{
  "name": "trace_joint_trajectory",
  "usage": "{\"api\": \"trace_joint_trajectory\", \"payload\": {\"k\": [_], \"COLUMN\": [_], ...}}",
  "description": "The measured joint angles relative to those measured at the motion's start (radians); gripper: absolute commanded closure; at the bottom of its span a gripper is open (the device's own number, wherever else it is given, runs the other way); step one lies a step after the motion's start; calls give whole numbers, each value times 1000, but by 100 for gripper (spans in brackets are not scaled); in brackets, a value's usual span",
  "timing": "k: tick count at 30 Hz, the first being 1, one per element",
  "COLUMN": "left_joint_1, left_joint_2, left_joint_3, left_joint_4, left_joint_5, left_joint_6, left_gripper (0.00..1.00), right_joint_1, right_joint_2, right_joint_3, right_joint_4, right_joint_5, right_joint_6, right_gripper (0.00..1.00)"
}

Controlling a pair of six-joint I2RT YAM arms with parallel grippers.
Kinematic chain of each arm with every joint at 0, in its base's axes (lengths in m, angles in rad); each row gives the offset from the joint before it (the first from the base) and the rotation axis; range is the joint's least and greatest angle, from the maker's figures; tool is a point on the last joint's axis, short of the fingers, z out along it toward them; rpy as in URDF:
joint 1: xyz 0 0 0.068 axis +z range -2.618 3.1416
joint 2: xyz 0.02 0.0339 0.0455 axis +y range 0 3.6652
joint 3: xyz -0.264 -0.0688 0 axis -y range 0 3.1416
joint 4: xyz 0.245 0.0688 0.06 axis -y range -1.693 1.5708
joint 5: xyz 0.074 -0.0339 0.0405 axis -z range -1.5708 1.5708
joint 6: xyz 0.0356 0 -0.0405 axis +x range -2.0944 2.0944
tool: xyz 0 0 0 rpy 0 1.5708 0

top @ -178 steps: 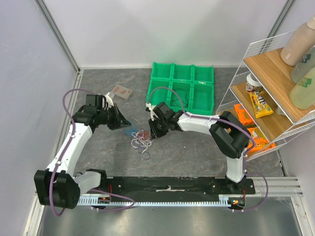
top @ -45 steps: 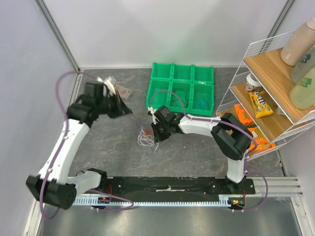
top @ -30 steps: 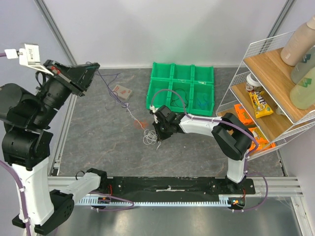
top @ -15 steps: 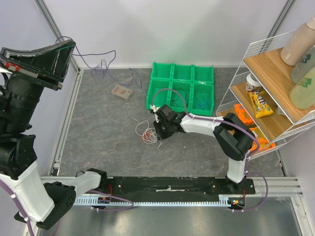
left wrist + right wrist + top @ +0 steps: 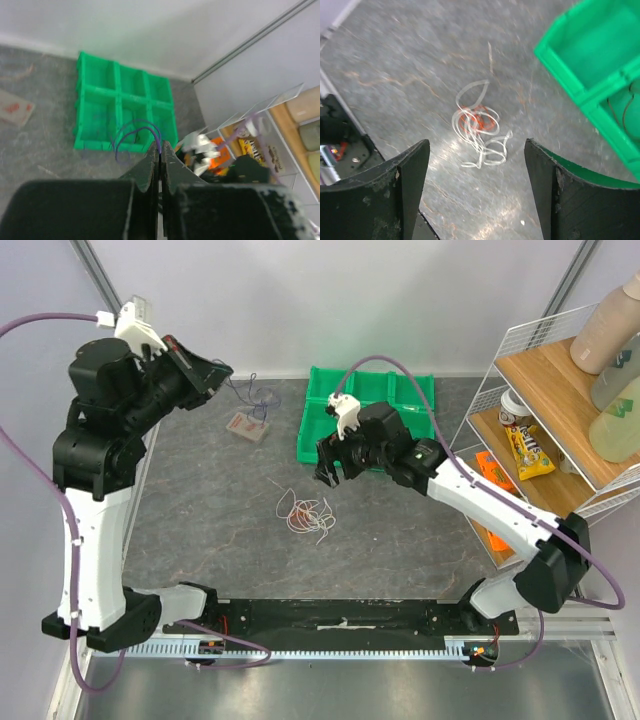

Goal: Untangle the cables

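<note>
The left arm point(image 5: 95, 530) has white link shells and black joint housings. The right arm point(image 5: 480, 502) carries the same finish, with a small green dot point(image 5: 419, 451) on its black forearm housing. A purple hose point(image 5: 50, 318) runs along each arm and enters a white connector block point(image 5: 135, 320) near the wrist. The left gripper point(image 5: 226, 370) and right gripper point(image 5: 333, 475) are black. The fingers point(image 5: 395, 192) are matte black, broad and round-tipped, with pale scuff specks along their edges. Both bases are fixed to a black mounting plate point(image 5: 340, 615), fronted by a slotted white rail point(image 5: 300, 648).
</note>
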Motion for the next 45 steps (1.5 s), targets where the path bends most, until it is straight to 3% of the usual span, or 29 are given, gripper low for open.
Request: {"api": "trace_joint_trajectory", "payload": {"k": [7,14,21,34,39,40,42,43,45], "left_joint_1": [0,0,0,9,13,14,16,16,20], "left_joint_2": [2,39,61,61,60,60,58,58,56], "left_joint_3": [-89,-112,-158,-185,-186,-187,-196,-201,-212], "left_joint_4": [-61,-124,-159,-156,-145,-143,-136,-134,-122], "left_joint_5": [24,95,133,213,238,239,246,250,257], "left_joint_6": [-40,-117,-164,-216,-221,-222,-222,-222,-222], "left_gripper": [98,98,98,98,98,98,98,98,71], "right_joint_1": [8,48,128,143,143,143,143,143,143], "right_joint_2": [-39,51,100,146,155,157,163,167,177], "right_joint_3": [133,287,264,276,276,276,276,276,276], "right_joint_4": [110,251,327,330,331,335,357,368,392], "right_joint_5": [-58,-56,-79,105,104,91,66,56,29], "right_joint_6": [28,67,91,142,158,167,183,185,209], "right_gripper": [9,8,11,39,65,72,97,100,100]}}
